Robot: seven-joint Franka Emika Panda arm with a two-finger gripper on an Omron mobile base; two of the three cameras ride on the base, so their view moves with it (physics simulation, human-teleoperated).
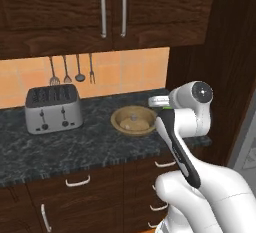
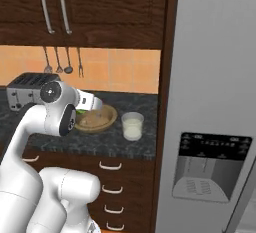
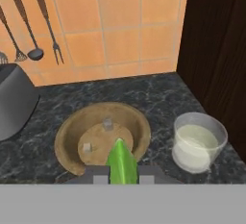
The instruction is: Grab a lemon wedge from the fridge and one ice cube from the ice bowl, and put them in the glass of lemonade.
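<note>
Dark stone counter [image 1: 60, 147] under orange tile, toaster [image 1: 53, 108] off to the left. Gripper [image 3: 123, 174] closed on a green lemon wedge [image 3: 121, 163], hovering over the near rim of the ice bowl [image 3: 72, 127], couple of cubes inside. Glass of lemonade [image 3: 198, 141] just beside the bowl, fridge [image 2: 220, 77] next along

No legible text or labels anywhere.

Green lemon wedge [image 3: 122, 163] over wooden ice bowl [image 3: 67, 134], glass of lemonade [image 3: 198, 142] just beside.
</note>
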